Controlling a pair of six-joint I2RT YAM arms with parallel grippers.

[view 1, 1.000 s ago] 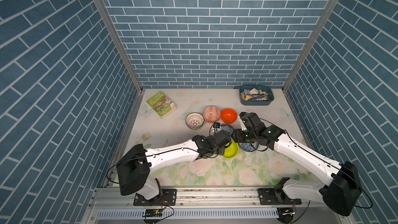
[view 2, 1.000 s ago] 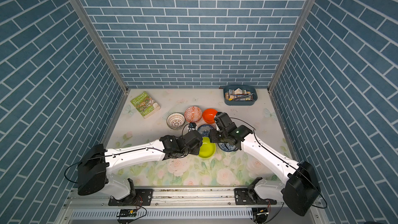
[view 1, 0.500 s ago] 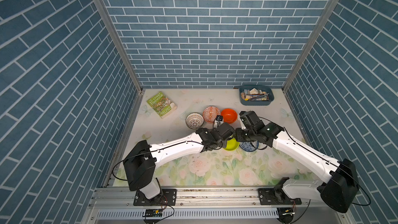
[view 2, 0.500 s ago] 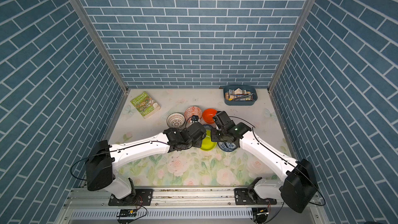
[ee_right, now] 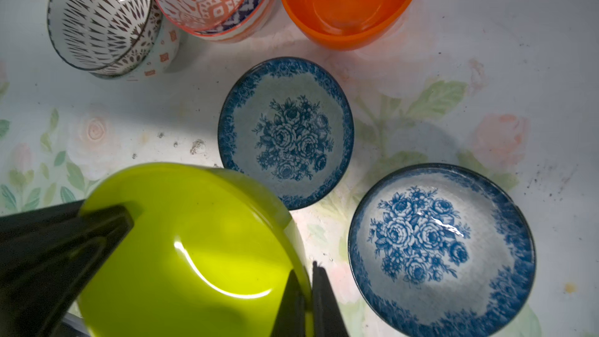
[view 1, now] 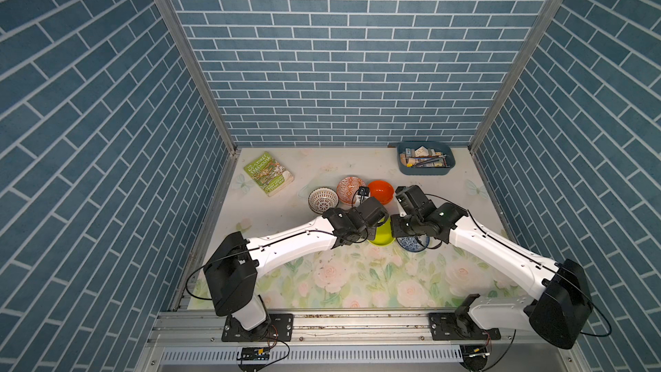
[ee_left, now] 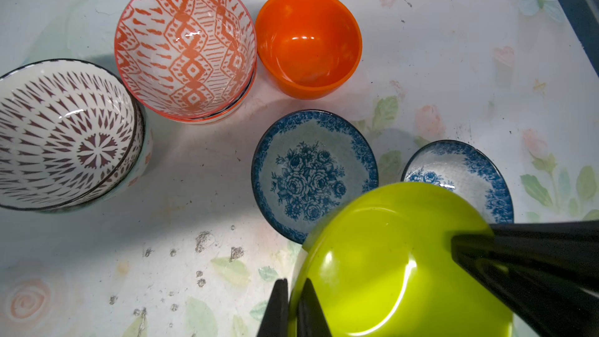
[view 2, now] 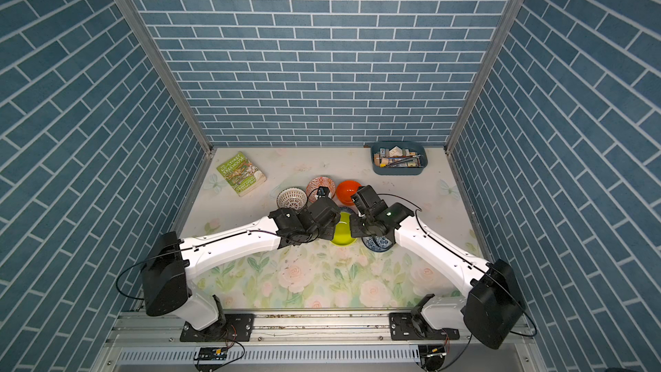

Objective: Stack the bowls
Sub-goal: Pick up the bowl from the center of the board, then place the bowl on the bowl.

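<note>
While left tool [ee_left: 294, 290], right tool [ee_right: 304, 278] clench lime bowl [ee_left: 389, 270], opposite edges — floral bowls [ee_right: 285, 124] [ee_right: 437, 248] beside; orange bowl [ee_left: 308, 43] apart

The lime bowl [ee_left: 389, 270] and orange bowl [ee_left: 308, 40] are plain. The floral bowls [ee_right: 285, 131] [ee_right: 437, 248] show blue roses on grey. The diamond bowl [ee_left: 184, 47] is orange on white; the left bowl [ee_left: 64, 131] has dark dashes on white.

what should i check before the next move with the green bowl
1. Right gripper shut on the green bowl rim: ok.
2. Left gripper shut on the opposite rim: ok.
3. Only one gripper holding before carrying: not ok, both grip it.
4. Orange bowl upright and empty: ok.
5. Green bowl clear above the blue flower bowl it overlaps in the wrist views: cannot tell.
</note>
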